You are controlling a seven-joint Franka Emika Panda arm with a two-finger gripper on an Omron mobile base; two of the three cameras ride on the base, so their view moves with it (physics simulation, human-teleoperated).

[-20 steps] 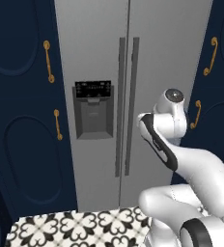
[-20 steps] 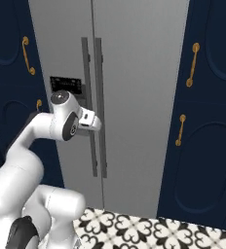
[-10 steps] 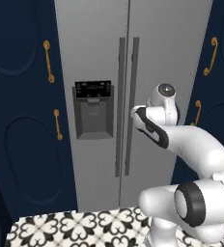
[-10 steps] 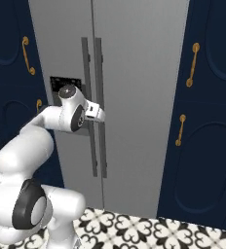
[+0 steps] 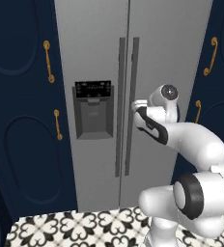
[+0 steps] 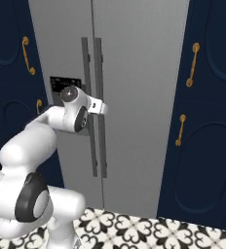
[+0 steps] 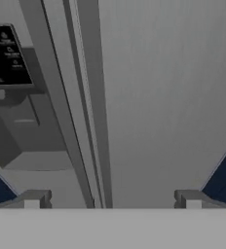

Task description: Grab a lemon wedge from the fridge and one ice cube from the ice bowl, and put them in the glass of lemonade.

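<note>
1. The fridge [image 5: 94, 58] sits dead ahead between the navy cabinets [image 5: 22, 120], both doors shut.
2. The gripper [image 7: 112, 200] has its jaws spread wide, holding nothing, pointed at the right door right beside the two bar handles [image 6: 93, 107].
3. The dispenser panel [image 5: 93, 109] sits on the left door.

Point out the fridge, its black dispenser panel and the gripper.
fridge [image 5: 172, 53], left base view, bare upper face of the right door.
dispenser panel [image 5: 92, 90], left base view, black control strip.
gripper [image 7: 112, 197], hand view, open, midway between the fingertips.
</note>
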